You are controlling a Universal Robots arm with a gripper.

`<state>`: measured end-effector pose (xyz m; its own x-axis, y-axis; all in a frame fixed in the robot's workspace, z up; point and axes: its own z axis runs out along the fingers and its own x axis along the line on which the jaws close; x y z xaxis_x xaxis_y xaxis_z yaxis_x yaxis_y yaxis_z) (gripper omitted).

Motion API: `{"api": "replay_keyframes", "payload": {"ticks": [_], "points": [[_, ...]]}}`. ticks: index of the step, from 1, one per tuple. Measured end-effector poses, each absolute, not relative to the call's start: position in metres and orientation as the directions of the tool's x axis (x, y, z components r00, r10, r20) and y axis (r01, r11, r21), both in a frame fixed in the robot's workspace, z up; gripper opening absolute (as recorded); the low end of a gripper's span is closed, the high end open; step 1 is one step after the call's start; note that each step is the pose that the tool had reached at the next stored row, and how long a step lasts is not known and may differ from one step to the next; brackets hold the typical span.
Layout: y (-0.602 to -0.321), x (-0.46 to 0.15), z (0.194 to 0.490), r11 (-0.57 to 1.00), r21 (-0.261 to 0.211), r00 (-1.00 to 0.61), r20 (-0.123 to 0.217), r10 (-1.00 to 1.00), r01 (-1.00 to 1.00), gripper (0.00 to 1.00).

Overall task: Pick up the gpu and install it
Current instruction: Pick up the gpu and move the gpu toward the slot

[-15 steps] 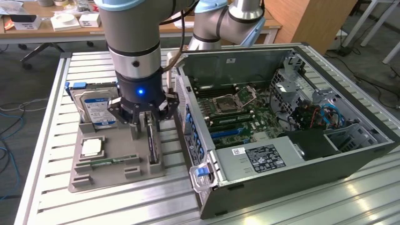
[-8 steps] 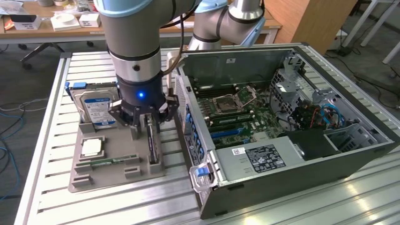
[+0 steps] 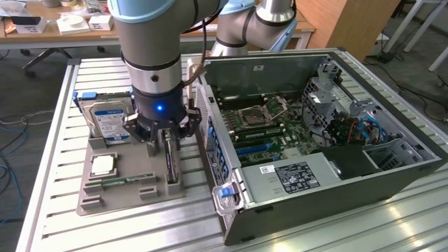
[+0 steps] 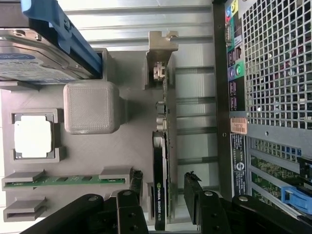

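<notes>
Gripper (image 4: 163,175) fingers apart, straddling gpu (image 4: 160,207) stood edge-on in grey tray (image 4: 78,158) w/ HDD (image 4: 34,66)

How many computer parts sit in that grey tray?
4: the hard drive on edge, the processor chip in front of it, the memory stick nearer still, the gpu between the open jaws. The arm may hide others.
</notes>
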<state>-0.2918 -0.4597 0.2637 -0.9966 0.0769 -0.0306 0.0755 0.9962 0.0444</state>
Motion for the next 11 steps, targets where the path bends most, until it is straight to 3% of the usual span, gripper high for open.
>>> {"api": "replay_keyframes", "payload": {"ticks": [11], "points": [[-0.458,-0.291,0.249,0.996,0.044,-0.997,-0.030,0.077,0.076,0.47]]}}
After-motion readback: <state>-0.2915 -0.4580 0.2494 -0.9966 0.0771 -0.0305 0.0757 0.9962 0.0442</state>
